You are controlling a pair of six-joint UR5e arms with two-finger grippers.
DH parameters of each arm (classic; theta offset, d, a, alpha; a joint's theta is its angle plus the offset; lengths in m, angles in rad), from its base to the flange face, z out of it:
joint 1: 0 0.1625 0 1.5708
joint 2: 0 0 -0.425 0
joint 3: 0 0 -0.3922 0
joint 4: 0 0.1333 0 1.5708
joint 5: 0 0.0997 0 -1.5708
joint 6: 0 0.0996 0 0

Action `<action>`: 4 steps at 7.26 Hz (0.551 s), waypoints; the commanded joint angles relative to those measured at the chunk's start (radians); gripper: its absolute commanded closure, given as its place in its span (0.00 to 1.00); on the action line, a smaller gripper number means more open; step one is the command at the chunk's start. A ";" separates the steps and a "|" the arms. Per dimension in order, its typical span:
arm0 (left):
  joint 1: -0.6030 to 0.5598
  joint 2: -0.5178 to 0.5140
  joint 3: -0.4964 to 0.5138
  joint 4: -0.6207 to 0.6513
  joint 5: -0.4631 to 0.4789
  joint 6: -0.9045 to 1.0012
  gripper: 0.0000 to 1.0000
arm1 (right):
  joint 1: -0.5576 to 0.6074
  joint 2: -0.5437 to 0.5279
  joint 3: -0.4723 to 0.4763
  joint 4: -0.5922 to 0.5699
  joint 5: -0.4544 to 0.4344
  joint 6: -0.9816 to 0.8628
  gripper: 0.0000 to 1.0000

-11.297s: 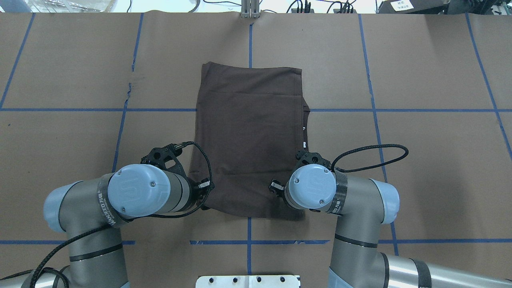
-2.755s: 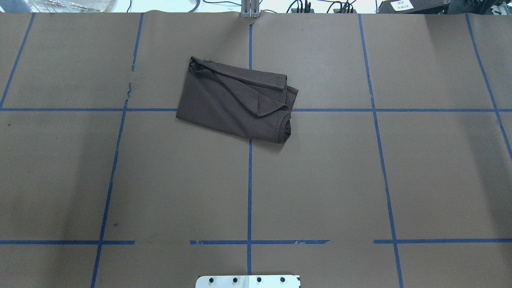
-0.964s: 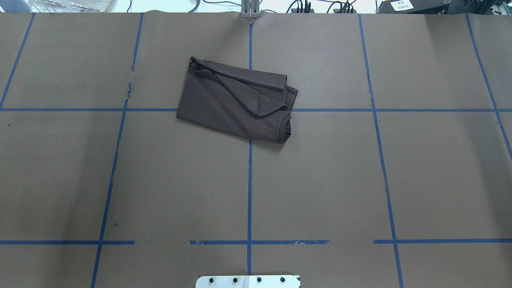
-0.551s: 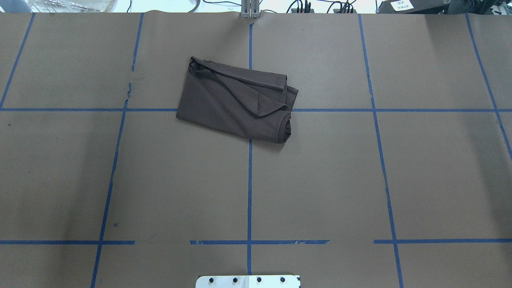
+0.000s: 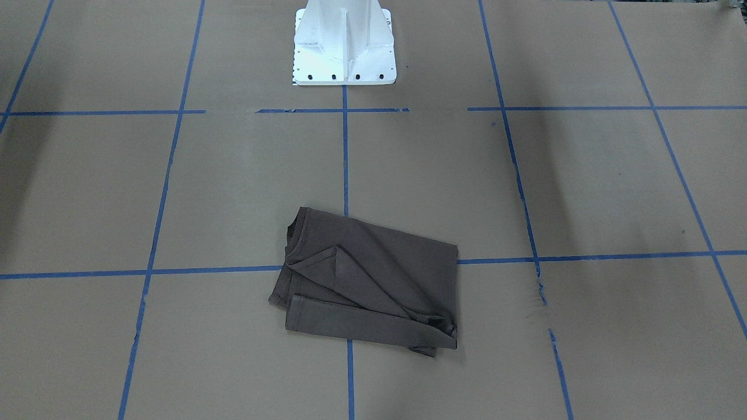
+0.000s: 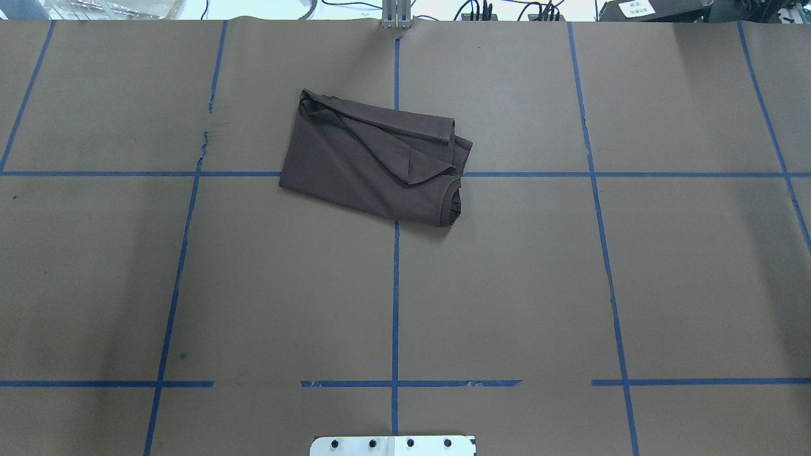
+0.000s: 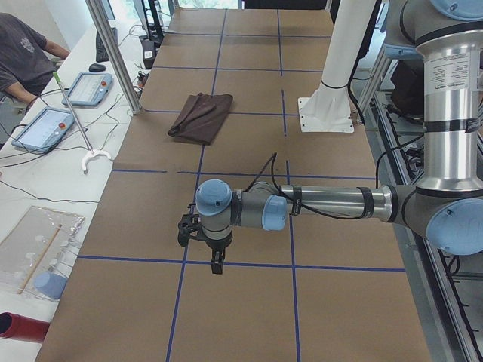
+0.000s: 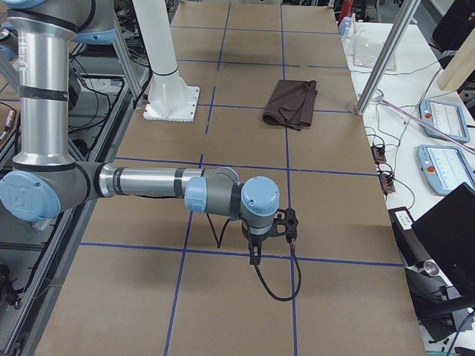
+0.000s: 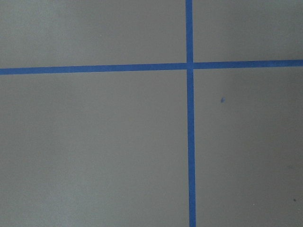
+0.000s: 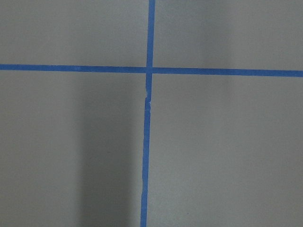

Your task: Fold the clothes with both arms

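Note:
The dark brown-grey T-shirt (image 6: 374,161) lies folded into a small, slightly skewed packet at the far middle of the table, with a hem strip and a loose triangular flap on top. It also shows in the front view (image 5: 373,280) and both side views (image 7: 200,117) (image 8: 291,104). My left gripper (image 7: 204,243) hangs well above bare paper at the table's left end, far from the shirt. My right gripper (image 8: 271,236) does the same at the right end. I cannot tell whether either is open or shut. Both wrist views show only paper and blue tape.
The white pedestal base (image 5: 343,44) stands at the robot's side of the table. Brown paper with a blue tape grid (image 6: 395,304) covers the table. A metal post (image 7: 113,53), tablets (image 7: 47,127) and a seated operator (image 7: 23,56) are beyond the far edge.
Since 11.3 s ago the shirt has been folded in half away from the robot, and both arms have left the overhead view. Nothing has moved in the last 2.8 s.

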 commanded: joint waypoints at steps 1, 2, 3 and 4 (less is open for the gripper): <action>0.000 -0.002 -0.001 0.000 0.000 0.000 0.00 | 0.000 0.001 -0.002 0.000 0.000 -0.001 0.00; 0.000 -0.005 -0.001 0.000 0.000 0.000 0.00 | 0.000 0.002 0.000 0.000 0.000 -0.001 0.00; 0.002 -0.003 -0.001 0.000 -0.002 0.000 0.00 | 0.000 0.005 0.000 0.000 0.000 -0.001 0.00; 0.000 -0.003 -0.001 0.000 -0.002 0.000 0.00 | 0.000 0.005 0.000 0.000 0.000 -0.001 0.00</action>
